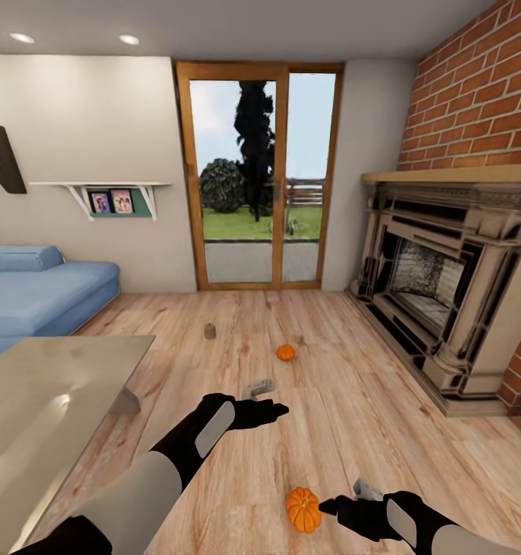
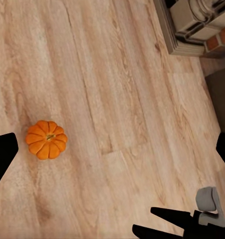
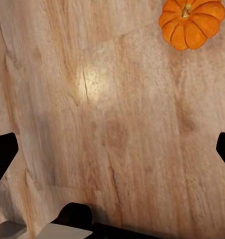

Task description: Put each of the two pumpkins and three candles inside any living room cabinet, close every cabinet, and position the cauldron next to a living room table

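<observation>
Two orange pumpkins lie on the wooden floor, one far off (image 1: 285, 352) and one close by (image 1: 303, 509). My right gripper (image 1: 330, 506) hovers open just right of the near pumpkin, apart from it. Ahead of that, my left gripper (image 1: 274, 410) hangs open over bare floor; its wrist view has a pumpkin (image 2: 46, 139) below, near one finger (image 2: 2, 155). A pumpkin (image 3: 192, 22) sits at the corner of the right wrist view, outside the fingers (image 3: 2, 157). One stubby candle (image 1: 210, 331) stands near the door. The table (image 1: 52, 408) with its glossy top is at left. Cabinet and cauldron are out of view.
A blue sofa (image 1: 37, 293) stands behind the table at the left. A large fireplace (image 1: 445, 293) with a raised hearth lines the brick wall on the right. A glass door (image 1: 260, 177) closes the far wall. Open wooden floor spreads between them.
</observation>
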Controlling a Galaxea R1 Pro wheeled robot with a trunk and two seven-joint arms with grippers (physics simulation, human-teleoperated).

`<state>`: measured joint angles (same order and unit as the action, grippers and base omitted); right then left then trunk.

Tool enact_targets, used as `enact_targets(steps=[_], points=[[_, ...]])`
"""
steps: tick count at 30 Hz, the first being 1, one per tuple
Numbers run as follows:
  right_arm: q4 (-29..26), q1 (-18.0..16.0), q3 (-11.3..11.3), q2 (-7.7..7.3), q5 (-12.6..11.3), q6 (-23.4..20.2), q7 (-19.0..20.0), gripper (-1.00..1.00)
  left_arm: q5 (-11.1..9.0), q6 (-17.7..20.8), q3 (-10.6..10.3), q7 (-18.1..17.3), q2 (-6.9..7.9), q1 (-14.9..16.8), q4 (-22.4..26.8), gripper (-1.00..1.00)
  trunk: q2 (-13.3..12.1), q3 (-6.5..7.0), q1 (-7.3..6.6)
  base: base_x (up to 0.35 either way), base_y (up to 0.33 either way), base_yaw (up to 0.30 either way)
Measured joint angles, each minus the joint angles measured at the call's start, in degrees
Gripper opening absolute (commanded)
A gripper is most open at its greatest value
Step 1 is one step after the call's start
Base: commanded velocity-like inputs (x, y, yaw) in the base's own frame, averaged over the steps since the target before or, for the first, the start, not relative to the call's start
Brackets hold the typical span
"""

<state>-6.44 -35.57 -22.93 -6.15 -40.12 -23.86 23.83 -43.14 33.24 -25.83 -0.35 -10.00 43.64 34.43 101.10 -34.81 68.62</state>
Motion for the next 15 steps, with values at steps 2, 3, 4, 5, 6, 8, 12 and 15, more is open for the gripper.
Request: enact_targets(steps=[2,3,4,5,6,8,12,15], points=[[0.0,0.0,0.0,0.02,0.0,0.0,0.0,1.00,0.0,0.0,0.0,0.1,0.00,0.0,-0.1,1.00,0.0,-0.18,0.00,0.000,0.000,0.000],[0.0,0.0,-0.1,0.03,0.0,0.1,0.0,1.00,0.0,-0.1,0.0,0.1,0.00,0.0,-0.1,1.00,0.0,-0.27,0.00,0.008,0.000,0.000],[0.0,0.0,-0.1,0.03,0.0,0.1,0.0,1.00,0.0,-0.1,0.0,0.1,0.00,0.0,-0.1,1.00,0.0,-0.36,0.00,0.074,0.000,0.012],[0.0,0.0,-0.1,0.03,0.0,0.1,0.0,1.00,0.1,-0.1,0.0,0.1,0.00,0.0,-0.1,1.00,0.0,-0.45,-0.01,0.122,0.000,0.023],[0.0,0.0,-0.2,0.03,0.0,0.1,0.0,1.00,0.1,-0.1,0.0,0.1,0.00,0.0,-0.2,1.00,0.0,-0.54,-0.01,0.198,0.000,0.036],[0.0,0.0,-0.2,0.04,0.0,0.1,0.0,1.00,0.1,-0.2,0.0,0.1,0.00,0.0,-0.2,1.00,0.0,-0.69,-0.02,0.245,0.000,0.028],[0.0,0.0,-0.2,0.04,0.0,0.1,0.1,1.00,0.1,-0.2,0.0,0.1,0.00,0.0,-0.2,1.00,0.0,-0.82,-0.03,0.302,0.000,0.010],[0.0,0.0,-0.2,0.04,0.0,0.2,0.1,1.00,0.1,-0.2,0.0,0.1,0.00,0.0,-0.2,1.00,0.0,-0.83,-0.04,0.331,0.000,0.001]])
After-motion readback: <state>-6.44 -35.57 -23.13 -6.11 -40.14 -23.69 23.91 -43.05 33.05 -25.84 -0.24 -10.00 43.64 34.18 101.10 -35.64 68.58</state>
